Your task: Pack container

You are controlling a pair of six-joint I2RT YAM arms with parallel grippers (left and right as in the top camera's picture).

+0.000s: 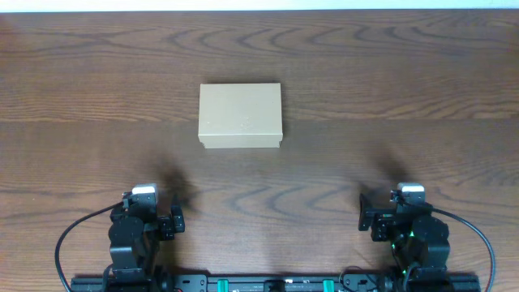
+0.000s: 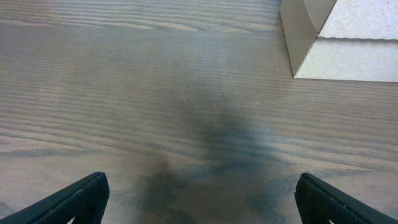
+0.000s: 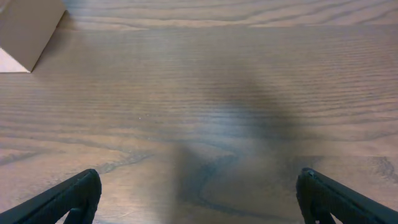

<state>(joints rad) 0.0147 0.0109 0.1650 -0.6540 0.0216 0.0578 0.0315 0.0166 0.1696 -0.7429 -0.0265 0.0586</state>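
The container [image 1: 240, 114] is a plain tan cardboard box with its lid shut, lying on the wooden table a little left of centre. Its near corner shows at the top right of the left wrist view [image 2: 336, 43] and at the top left of the right wrist view [image 3: 25, 31]. My left gripper [image 1: 166, 221] sits at the near left edge, open and empty, its black fingertips wide apart [image 2: 199, 202]. My right gripper [image 1: 375, 219] sits at the near right edge, open and empty [image 3: 199, 199]. Both are well short of the box.
The dark wood-grain table [image 1: 405, 97] stretches around the box. The arm bases and cables [image 1: 81, 231] stand along the near edge. No other objects show.
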